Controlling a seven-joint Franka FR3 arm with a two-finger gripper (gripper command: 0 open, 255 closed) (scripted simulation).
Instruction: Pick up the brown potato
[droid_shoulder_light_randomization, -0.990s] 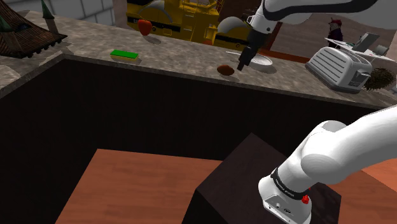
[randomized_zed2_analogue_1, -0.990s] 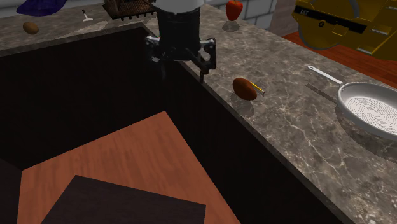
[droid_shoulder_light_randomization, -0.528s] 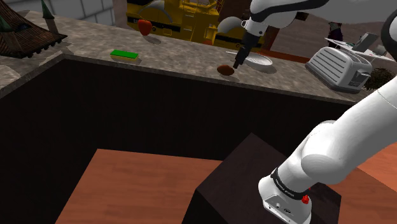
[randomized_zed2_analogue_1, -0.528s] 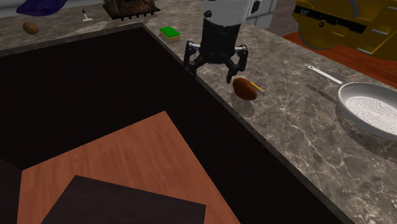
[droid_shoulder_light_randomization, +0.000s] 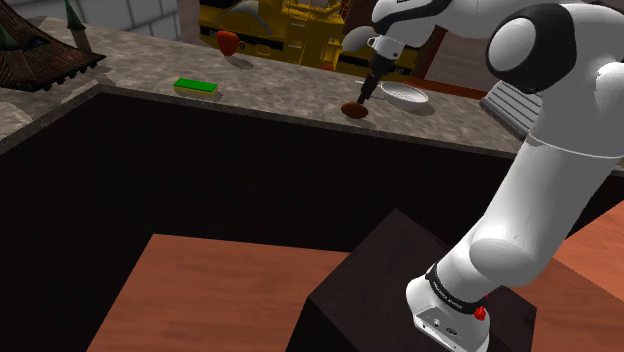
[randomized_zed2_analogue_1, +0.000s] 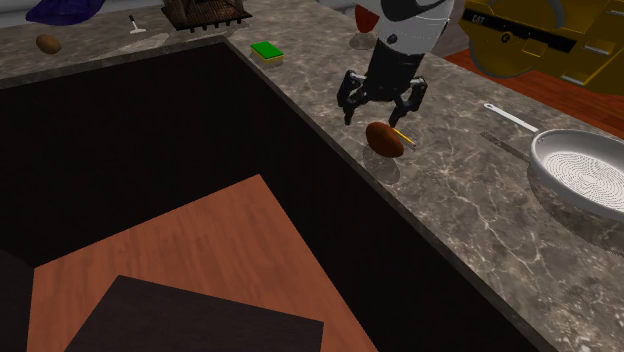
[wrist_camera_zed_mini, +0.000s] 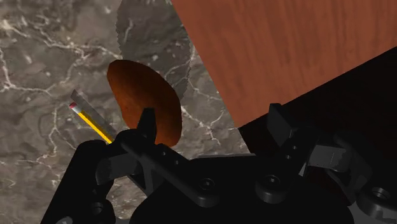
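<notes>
The brown potato (randomized_zed2_analogue_1: 385, 139) lies on the grey marbled counter (randomized_zed2_analogue_1: 470, 215) near its edge, with a yellow pencil (randomized_zed2_analogue_1: 403, 135) close beside its far side. My black gripper (randomized_zed2_analogue_1: 380, 112) hangs open just above it, not touching it. In the shoulder view the gripper (droid_shoulder_light_randomization: 364, 96) points down at the potato (droid_shoulder_light_randomization: 355, 109). In the wrist view the potato (wrist_camera_zed_mini: 145, 102) sits off to one side, partly behind one finger (wrist_camera_zed_mini: 147, 124), while the gap of the gripper (wrist_camera_zed_mini: 213, 124) lies over the counter's edge. The pencil (wrist_camera_zed_mini: 89, 118) pokes out beside the potato.
A green sponge (randomized_zed2_analogue_1: 267, 50) lies further along the counter edge. A strainer-like pan (randomized_zed2_analogue_1: 580, 170) rests at the second exterior view's right. A red fruit (droid_shoulder_light_randomization: 228, 42) stands at the back. Below the counter's dark front wall lies a wooden floor (randomized_zed2_analogue_1: 200, 240).
The gripper has travelled along the counter edge towards the potato and now hangs right over it, still open. The potato and pencil have not moved.
</notes>
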